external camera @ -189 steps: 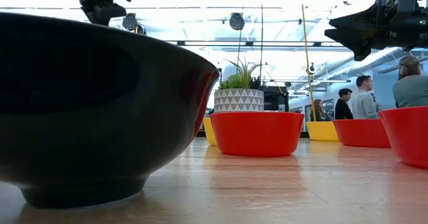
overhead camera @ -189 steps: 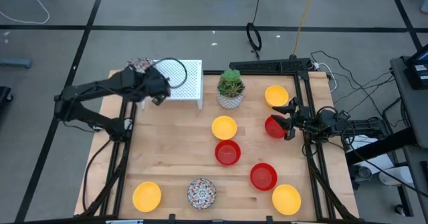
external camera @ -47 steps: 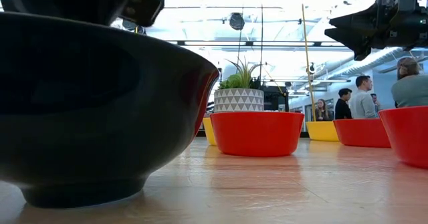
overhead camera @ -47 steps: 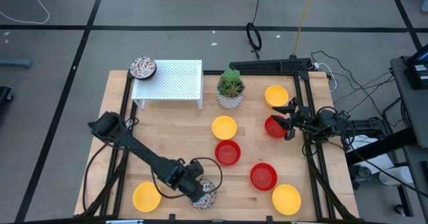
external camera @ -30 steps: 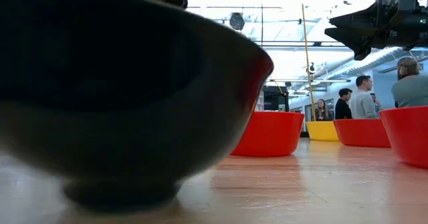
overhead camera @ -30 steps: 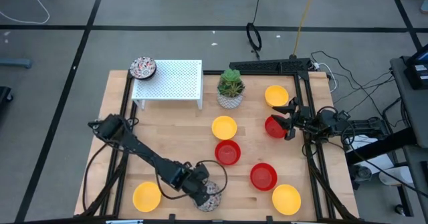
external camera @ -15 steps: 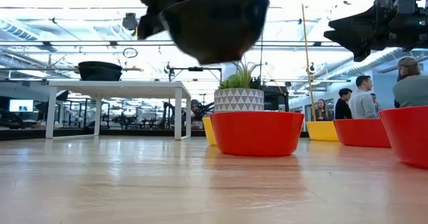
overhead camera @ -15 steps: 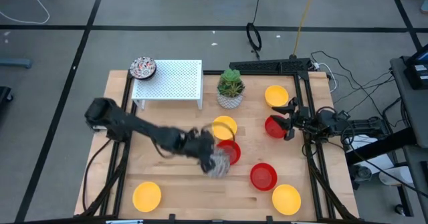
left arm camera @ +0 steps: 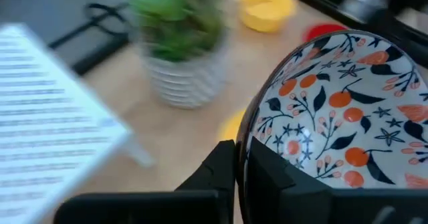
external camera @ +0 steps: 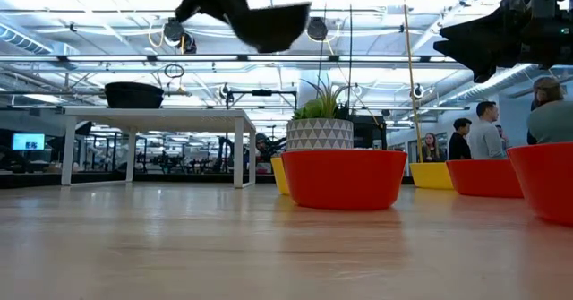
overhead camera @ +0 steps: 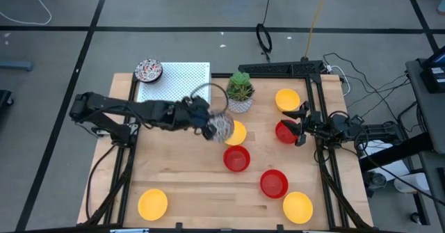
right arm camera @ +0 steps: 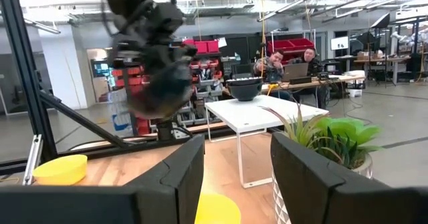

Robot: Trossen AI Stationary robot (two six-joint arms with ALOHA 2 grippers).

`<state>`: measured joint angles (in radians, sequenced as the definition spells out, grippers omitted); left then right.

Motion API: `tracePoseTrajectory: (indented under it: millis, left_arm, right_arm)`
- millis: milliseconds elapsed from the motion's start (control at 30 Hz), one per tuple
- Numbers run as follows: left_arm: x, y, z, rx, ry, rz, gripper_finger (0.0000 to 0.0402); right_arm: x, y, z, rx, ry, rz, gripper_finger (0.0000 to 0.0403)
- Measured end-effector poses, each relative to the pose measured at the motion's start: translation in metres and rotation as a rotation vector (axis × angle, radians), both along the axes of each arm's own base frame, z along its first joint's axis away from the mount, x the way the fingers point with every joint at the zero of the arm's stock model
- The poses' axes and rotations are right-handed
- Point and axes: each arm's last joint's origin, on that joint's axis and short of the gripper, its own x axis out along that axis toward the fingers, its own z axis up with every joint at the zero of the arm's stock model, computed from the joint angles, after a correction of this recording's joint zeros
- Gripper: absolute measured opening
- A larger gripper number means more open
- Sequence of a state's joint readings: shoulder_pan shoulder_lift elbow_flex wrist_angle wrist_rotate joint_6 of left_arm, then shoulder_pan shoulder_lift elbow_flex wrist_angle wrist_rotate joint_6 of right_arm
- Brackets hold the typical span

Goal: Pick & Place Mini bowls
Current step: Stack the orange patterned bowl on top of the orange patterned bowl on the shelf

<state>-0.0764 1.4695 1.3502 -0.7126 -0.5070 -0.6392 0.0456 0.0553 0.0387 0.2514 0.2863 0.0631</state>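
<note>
Patterned mini bowl [overhead camera: 222, 127], on the tabletop's [overhead camera: 181, 177] near edge a second ago, now rides high toward the white shelf [overhead camera: 182, 80]; placement is probably next. From low, it hangs overhead. Left wrist: left gripper [left arm camera: 244, 174] fingers pinch its rim. Right gripper [overhead camera: 299, 124] waits open.

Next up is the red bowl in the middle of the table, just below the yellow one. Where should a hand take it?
Take the red bowl by its rim, coming straight down, one finger inside and one outside. It sits upright and open-topped, its walls flaring outward. Use the rim's lower edge: the yellow bowl crowds the upper side.
</note>
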Motion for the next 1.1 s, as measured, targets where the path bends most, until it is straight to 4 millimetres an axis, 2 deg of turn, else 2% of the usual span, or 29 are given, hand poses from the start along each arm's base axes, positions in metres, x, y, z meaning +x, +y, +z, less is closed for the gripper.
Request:
tracePoseTrajectory:
  millis: [100, 300, 500, 767, 1100]
  left_arm:
    - [-0.012, 0.013, 0.004, 0.024, 0.034, 0.084, 0.0033]
    - [-0.032, 0.034, 0.012, 0.05, 0.079, 0.174, 0.0013]
    - [-0.054, 0.061, 0.015, 0.09, 0.172, 0.296, 0.0028]
    - [-0.086, 0.101, 0.028, 0.114, 0.198, 0.44, 0.0012]
    - [-0.128, 0.125, 0.037, 0.107, 0.277, 0.586, 0.0013]
  right_arm:
    - [0.0, 0.0, 0.0, 0.0, 0.002, 0.0, 0.016]
    - [0.0, 0.0, 0.0, 0.0, -0.001, 0.0, 0.016]
    - [0.001, 0.0, -0.001, 0.0, 0.011, 0.0, 0.016]
    - [0.001, 0.0, -0.001, 0.0, 0.007, 0.0, 0.016]
    - [0.001, 0.0, -0.001, -0.001, 0.011, 0.0, 0.016]
